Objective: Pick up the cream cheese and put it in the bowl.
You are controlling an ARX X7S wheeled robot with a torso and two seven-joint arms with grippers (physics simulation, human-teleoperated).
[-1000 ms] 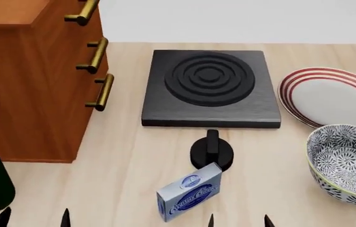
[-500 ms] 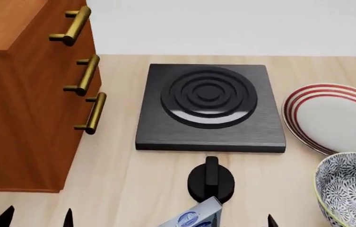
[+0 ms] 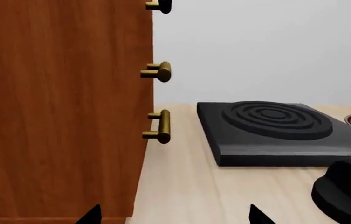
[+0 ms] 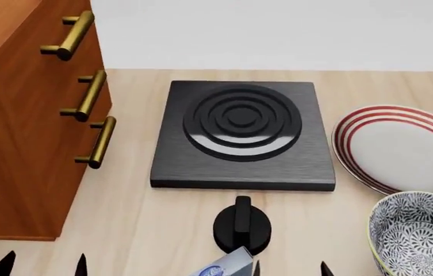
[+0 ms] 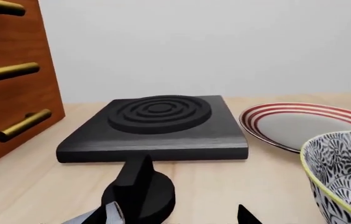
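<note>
**Both claws spread at the near edge, nothing held; cream cheese between them**

Left gripper (image 4: pixel 43 263): only two dark fingertips show, set well apart, with bare wood between them. Holds and touches nothing.

Right gripper (image 4: pixel 289 268): two dark fingertips, likewise spread wide. Nothing gripped. One fingertip (image 5: pixel 98 215) stands just beside the box's corner; whether they touch cannot be told.

Cream cheese (image 4: pixel 225 263): only its top corner is seen, silver-grey with a blue oval label, tilted, lying between the two grippers and nearer the right one.

Bowl (image 4: pixel 420 237): to the outer side of the right gripper, white with a dense dark floral pattern and a yellowish rim.

Table (image 4: pixel 135 218): pale wood, under a plain light wall.

- Black knob (image 4: pixel 241 227), just beyond the cream cheese.
- Black burner slab (image 4: pixel 241 135), beyond the knob.
- Red-ringed plate (image 4: pixel 400 148), beyond the bowl.
- Wooden cabinet (image 4: pixel 16 132) with brass handles (image 4: pixel 97 144), beyond the left gripper, to its outer side.
</note>
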